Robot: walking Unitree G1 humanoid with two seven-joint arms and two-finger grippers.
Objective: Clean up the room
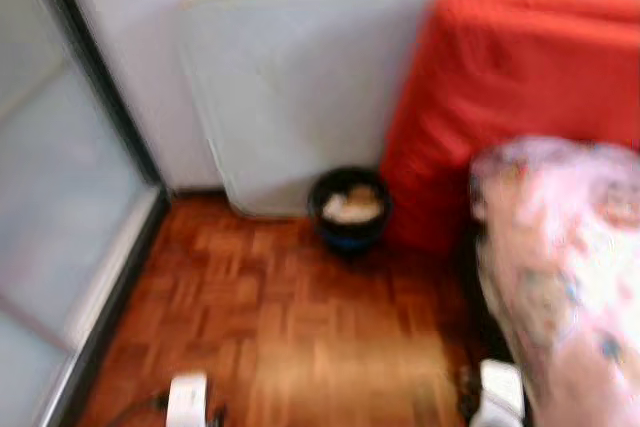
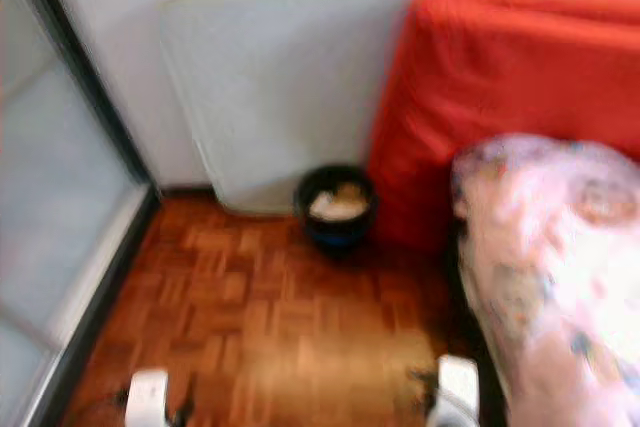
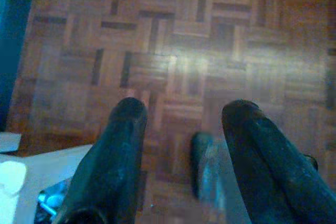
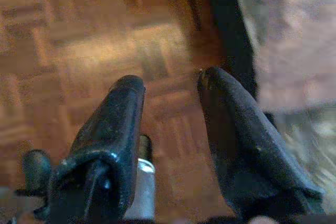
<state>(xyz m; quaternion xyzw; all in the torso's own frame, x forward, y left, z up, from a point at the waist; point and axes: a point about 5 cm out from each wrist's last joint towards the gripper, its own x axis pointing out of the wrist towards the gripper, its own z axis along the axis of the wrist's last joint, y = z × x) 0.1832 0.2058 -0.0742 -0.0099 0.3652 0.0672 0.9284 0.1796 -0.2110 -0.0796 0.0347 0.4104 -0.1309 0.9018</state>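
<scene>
A small black bin (image 1: 348,209) with pale rubbish in it stands on the parquet floor (image 1: 260,317) against the far wall. My left gripper (image 3: 181,109) hangs open over bare parquet, with nothing between its fingers. My right gripper (image 4: 169,83) is open too, above the floor next to a dark edge and a pale patterned cloth (image 4: 294,40). Both head views are blurred.
A pale flat panel (image 1: 300,87) leans on the wall behind the bin. A red mattress (image 1: 520,97) stands upright at the right, with a floral-patterned bundle (image 1: 565,267) in front of it. A glass door with a dark frame (image 1: 90,207) runs along the left.
</scene>
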